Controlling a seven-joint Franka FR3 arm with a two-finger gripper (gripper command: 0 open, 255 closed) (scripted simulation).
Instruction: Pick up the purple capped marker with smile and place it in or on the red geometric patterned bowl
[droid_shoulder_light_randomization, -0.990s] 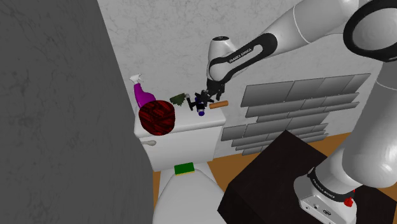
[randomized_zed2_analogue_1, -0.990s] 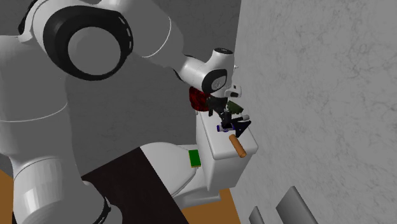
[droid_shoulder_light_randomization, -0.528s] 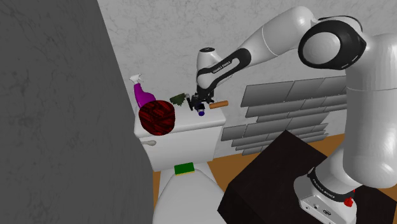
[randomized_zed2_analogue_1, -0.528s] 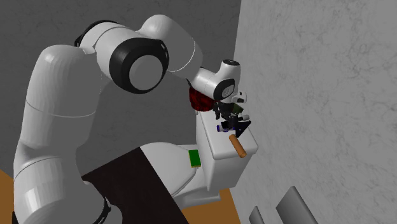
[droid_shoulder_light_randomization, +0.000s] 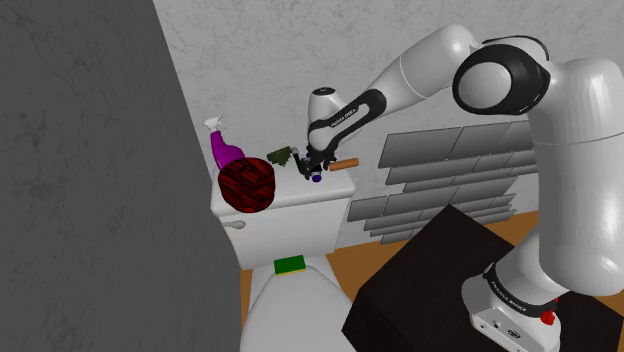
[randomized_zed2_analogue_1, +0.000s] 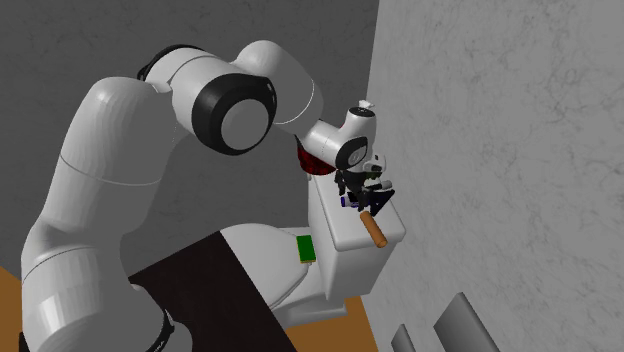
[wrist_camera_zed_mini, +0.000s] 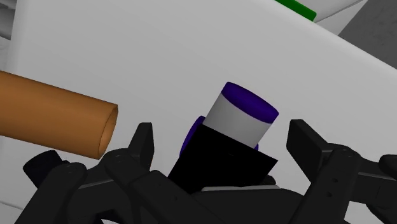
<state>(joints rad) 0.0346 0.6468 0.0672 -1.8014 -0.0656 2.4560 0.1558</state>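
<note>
The marker (wrist_camera_zed_mini: 238, 118), white-bodied with a purple cap, lies on the white toilet tank lid (droid_shoulder_light_randomization: 285, 195). My gripper (wrist_camera_zed_mini: 224, 137) is down over it, open, one finger (wrist_camera_zed_mini: 143, 146) on each side and neither touching it. In the shoulder view the gripper (droid_shoulder_light_randomization: 316, 165) hangs just above the marker's purple tip (droid_shoulder_light_randomization: 316, 178). The dark red patterned bowl (droid_shoulder_light_randomization: 247, 186) stands at the lid's end toward that view's left. In the second exterior view the gripper (randomized_zed2_analogue_1: 357, 193) sits over the marker (randomized_zed2_analogue_1: 346, 202), with the bowl (randomized_zed2_analogue_1: 310, 162) partly hidden behind the hand.
A brown cylinder (droid_shoulder_light_randomization: 344, 163) lies close beside the marker, away from the bowl. A purple spray bottle (droid_shoulder_light_randomization: 222, 148) and a dark green object (droid_shoulder_light_randomization: 281, 156) stand behind the bowl. A green sponge (droid_shoulder_light_randomization: 291, 265) rests on the toilet lid. A grey wall (droid_shoulder_light_randomization: 90, 180) rises at the left.
The arm's elbow and upper links have swung over toward the tank, and the hand has shifted slightly toward the bowl side while staying low over the marker. The marker has not moved.
</note>
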